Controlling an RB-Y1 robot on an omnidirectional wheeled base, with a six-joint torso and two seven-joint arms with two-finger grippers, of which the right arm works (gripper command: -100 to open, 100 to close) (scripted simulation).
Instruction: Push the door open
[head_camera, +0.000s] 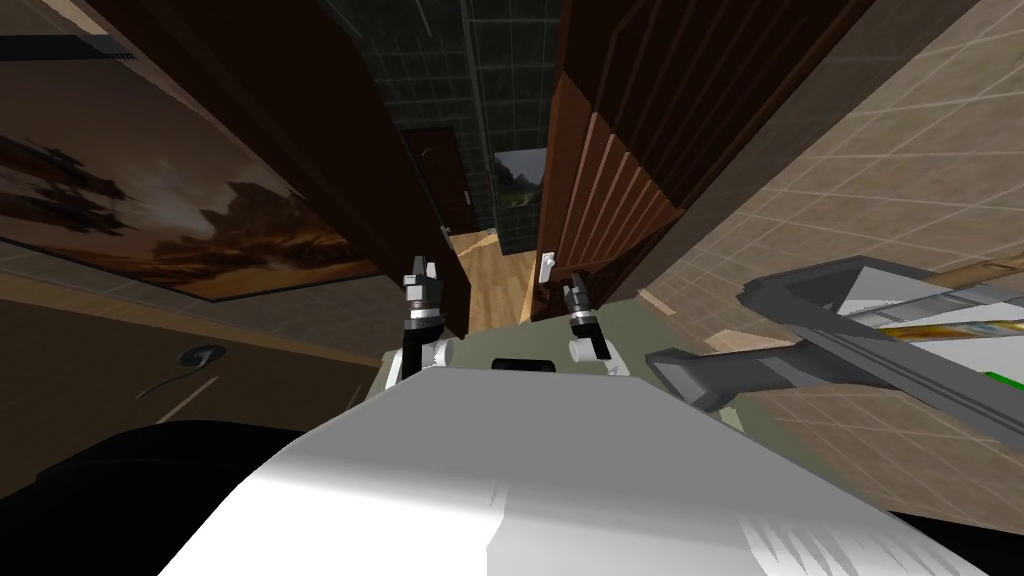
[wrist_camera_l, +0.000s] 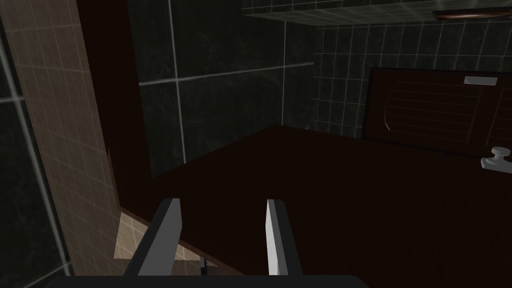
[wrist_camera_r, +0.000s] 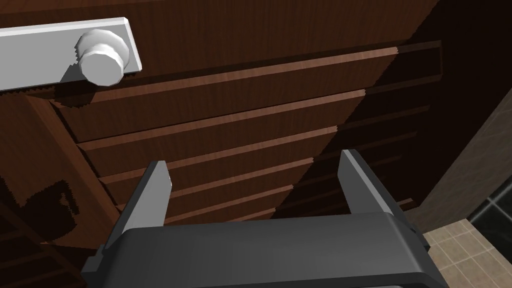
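Door (head_camera: 600, 200), Ben: where is it standing?

Ana, it is hanging ajar right ahead of me, a brown slatted leaf angling away. Its free edge is leaving a narrow gap, and a dark brown frame (head_camera: 330, 150) is closing the gap's far side.

What is showing through that gap?

A strip of wooden floor (head_camera: 495, 290) is running past the door's free edge toward a dark tiled wall (head_camera: 430, 60). A second, darker door (head_camera: 440, 180) is standing beyond it. That strip is giving the only open room beside the leaf.

And the grippers?

The right gripper (wrist_camera_r: 257, 182) is pointing at the door's slats, near the white knob (wrist_camera_r: 102, 62) that is sitting on a white plate (wrist_camera_r: 45, 50) by the free edge. Its fingers are standing apart and gripping nothing. Its shadow (wrist_camera_r: 45, 205) is falling on the wood, so it is sitting close, though I am not managing to tell whether the fingertips are touching. The left gripper (wrist_camera_l: 222, 232) is hovering across the gap from the door, beside the frame, with its fingers also spread and holding nothing.

Is anything crowding the door?

A beige tiled wall (head_camera: 850, 170) is running on from the door's hinge side. Grey bars (head_camera: 830, 335) are jutting out before that wall, well apart from the door. A large dusky painting (head_camera: 150, 215) is hanging past the frame, away from the door.
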